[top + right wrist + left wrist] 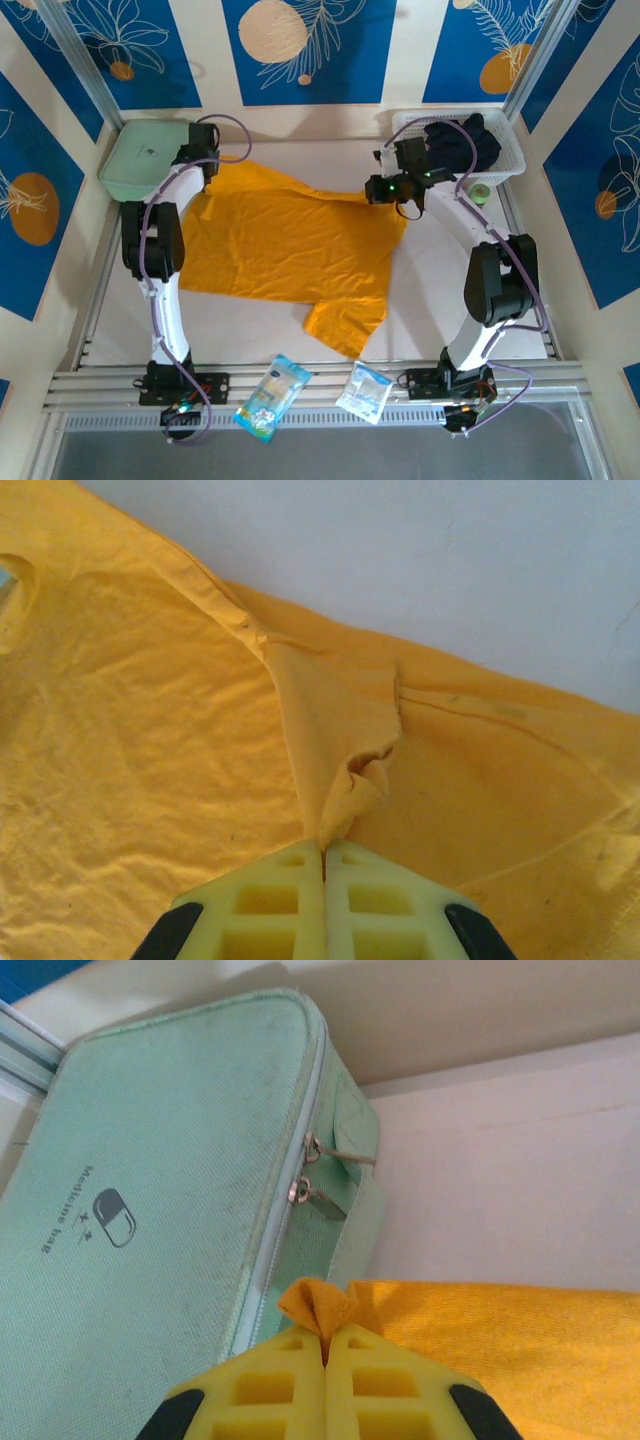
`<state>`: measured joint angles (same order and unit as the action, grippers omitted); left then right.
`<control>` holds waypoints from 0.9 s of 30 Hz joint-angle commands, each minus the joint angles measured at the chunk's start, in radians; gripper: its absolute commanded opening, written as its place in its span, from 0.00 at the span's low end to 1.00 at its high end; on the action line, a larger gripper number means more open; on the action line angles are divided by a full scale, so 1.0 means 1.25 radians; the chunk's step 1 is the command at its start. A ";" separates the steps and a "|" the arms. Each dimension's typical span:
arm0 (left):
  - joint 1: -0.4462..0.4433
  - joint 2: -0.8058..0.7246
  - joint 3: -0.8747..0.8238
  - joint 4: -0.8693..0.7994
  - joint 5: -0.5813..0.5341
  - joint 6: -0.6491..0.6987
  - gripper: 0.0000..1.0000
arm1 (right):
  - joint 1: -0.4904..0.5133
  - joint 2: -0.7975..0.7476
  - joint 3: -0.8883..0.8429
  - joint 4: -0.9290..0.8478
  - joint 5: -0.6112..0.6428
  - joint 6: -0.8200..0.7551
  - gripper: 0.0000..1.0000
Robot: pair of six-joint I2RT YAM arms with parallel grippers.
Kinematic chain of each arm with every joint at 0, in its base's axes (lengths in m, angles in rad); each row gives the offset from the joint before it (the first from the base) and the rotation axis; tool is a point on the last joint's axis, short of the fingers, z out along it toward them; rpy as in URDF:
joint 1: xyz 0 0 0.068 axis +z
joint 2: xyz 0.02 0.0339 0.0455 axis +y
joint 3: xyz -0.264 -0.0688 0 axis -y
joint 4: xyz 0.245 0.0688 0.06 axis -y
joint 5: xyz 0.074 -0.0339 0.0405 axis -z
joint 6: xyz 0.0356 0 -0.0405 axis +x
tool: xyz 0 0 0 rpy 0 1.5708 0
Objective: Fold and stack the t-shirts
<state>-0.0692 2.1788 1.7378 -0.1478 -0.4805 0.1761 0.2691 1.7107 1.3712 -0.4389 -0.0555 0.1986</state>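
Orange t-shirt [290, 250] lies spread flat mid-table [420, 290], one sleeve toward the near edge. Left gripper [325, 1345] is clamped on a small tuck of its corner just beside the mint case [150, 1210]; right gripper [322, 848] is clamped on a pinched fold at the opposite far corner. Judged a paired hold to keep the far edge taut for a fold; dark clothes [460, 140] sit in the basket [512, 150].

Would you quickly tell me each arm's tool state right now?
Left tool: closed, pinching the orange t-shirt at its edge.
Right tool: closed, pinching a fold of that t-shirt.
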 commanded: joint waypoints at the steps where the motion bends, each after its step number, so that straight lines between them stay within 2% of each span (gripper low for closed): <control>1: 0.015 -0.032 -0.040 0.043 -0.019 0.031 0.00 | 0.018 -0.025 -0.028 0.023 0.002 0.019 0.00; 13: 0.015 -0.139 -0.280 0.284 -0.053 0.137 0.00 | 0.034 -0.058 -0.104 0.043 0.019 0.035 0.00; 27: 0.011 -0.137 -0.327 0.293 -0.117 0.181 0.00 | 0.046 -0.070 -0.168 0.064 0.026 0.042 0.00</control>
<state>-0.0669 2.0369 1.3453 0.2020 -0.5785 0.3874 0.3153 1.6524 1.1713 -0.3717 -0.0292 0.2409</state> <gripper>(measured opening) 0.055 0.047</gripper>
